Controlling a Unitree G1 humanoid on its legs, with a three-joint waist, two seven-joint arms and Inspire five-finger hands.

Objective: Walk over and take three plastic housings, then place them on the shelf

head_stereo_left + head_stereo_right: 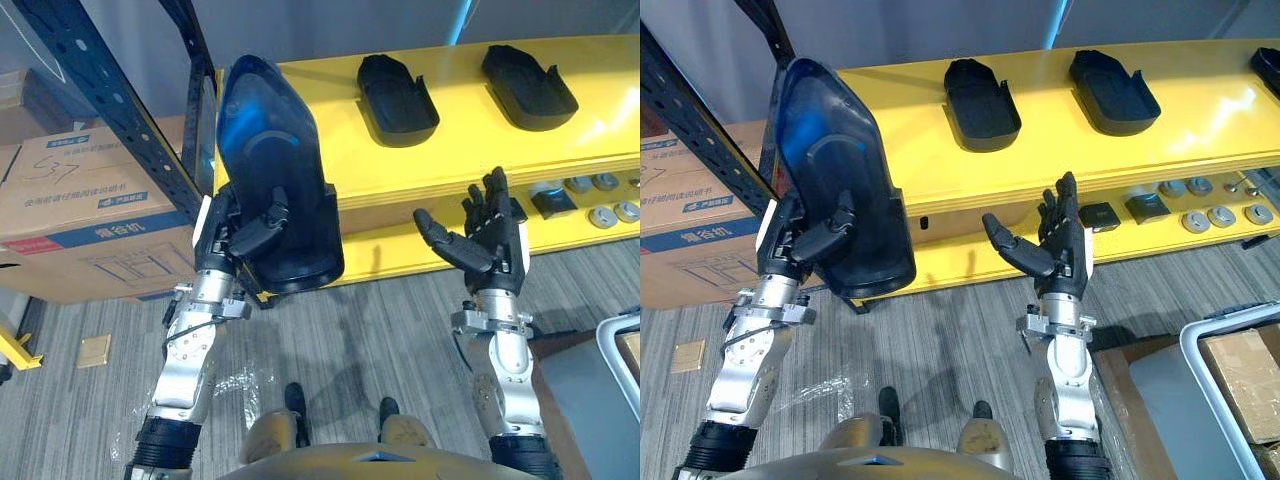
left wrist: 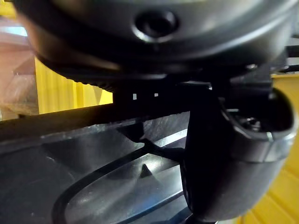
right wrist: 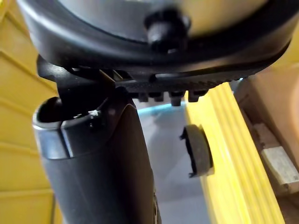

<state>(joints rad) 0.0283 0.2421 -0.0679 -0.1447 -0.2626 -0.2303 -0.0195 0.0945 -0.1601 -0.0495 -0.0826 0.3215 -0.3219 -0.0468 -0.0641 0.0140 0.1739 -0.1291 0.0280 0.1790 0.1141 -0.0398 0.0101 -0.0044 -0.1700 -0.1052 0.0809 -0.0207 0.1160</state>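
A black plastic housing (image 1: 270, 150) is held upright at the yellow shelf's (image 1: 460, 150) left end, long axis near vertical, narrow tip upward, gripped by the left hand's (image 1: 225, 240) curled fingers; the right hand (image 1: 495, 235) is spread empty before the shelf.

Held housing (image 1: 275, 180): dark glossy plastic shell, elongated, narrowing to a rounded top and widening to a squarer base, with an oval outline raised on its inner face. It is standing nearly upright, hollow side facing the head camera, in front of the left end of the yellow shelf (image 1: 600, 110). The left hand (image 1: 225, 245) is gripping its lower left edge, thumb lying across the inner face. Middle housing (image 1: 397, 98) and right housing (image 1: 528, 86): matt black, same form, both lying flat on the shelf top with hollow sides up, sitting side by side and apart from each other
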